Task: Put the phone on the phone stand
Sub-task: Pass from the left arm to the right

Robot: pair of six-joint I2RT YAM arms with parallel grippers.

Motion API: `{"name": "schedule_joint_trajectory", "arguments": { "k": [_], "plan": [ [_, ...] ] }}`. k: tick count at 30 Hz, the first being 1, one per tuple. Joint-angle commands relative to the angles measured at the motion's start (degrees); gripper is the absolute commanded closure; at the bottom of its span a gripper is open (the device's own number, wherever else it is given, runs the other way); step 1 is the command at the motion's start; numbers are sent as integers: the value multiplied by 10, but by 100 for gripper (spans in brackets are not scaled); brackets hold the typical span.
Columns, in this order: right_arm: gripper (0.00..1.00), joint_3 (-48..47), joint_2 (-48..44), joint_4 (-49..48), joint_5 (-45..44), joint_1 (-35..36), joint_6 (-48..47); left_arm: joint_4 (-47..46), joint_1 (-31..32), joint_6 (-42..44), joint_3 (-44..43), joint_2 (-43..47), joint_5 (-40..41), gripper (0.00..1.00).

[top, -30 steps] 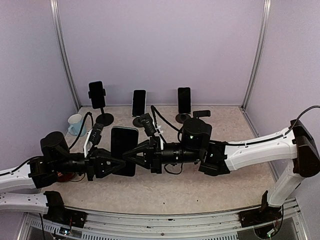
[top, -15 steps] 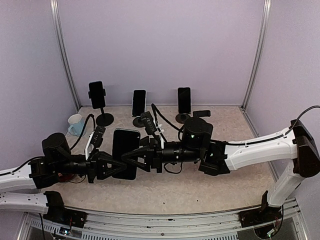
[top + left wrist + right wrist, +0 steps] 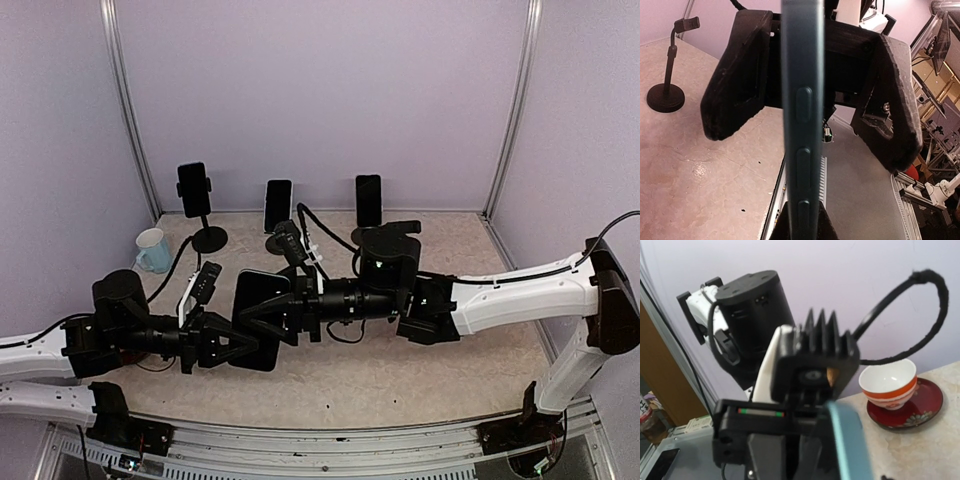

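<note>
Though still aloft over the counter [image 3: 480, 270], changed keepers within the last second. Well apart toward the back: seemingly empty phone stand [image 3: 670, 65], untouched. Between the two wrists, edge-on and a little lower than before: phone [image 3: 258, 322]. Spread wide either side of it, clear of its faces: right fingers [image 3: 735, 85], clamped on it a second ago. Pinched tight on its near edge: left fingers [image 3: 824, 226], closed only just now. Means sole carriage on the left only for a moment; probably calls for closing the right on it again and letting go with the left before heading for the stand.
</note>
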State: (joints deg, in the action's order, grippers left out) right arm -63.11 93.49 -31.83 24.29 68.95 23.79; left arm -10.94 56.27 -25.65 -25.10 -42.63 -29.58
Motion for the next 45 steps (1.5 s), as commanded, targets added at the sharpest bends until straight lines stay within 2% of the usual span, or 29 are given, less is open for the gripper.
{"name": "schedule_joint_trajectory", "arguments": {
  "k": [1,11,21,26,31,37,42,45],
  "plan": [
    [33,-25,-16,24,8,-8,-1,-23,15,12,-6,-4,3,100],
    [39,-28,-10,12,41,-17,20,-14,41,24,-15,-22,25,100],
    [55,-46,14,16,70,-18,42,-16,44,24,-17,-27,31,100],
    [71,-56,28,16,86,-18,46,-19,47,24,-17,-32,30,100],
    [73,-64,31,32,78,-18,38,-16,47,25,-19,-28,42,100],
    [100,-61,29,32,75,-18,34,-12,47,27,-21,-27,49,100],
    [100,-64,26,34,78,-19,34,-7,47,29,-25,-25,53,92],
    [100,-63,21,36,73,-20,33,-5,48,29,-28,-23,57,79]
  ]
}}
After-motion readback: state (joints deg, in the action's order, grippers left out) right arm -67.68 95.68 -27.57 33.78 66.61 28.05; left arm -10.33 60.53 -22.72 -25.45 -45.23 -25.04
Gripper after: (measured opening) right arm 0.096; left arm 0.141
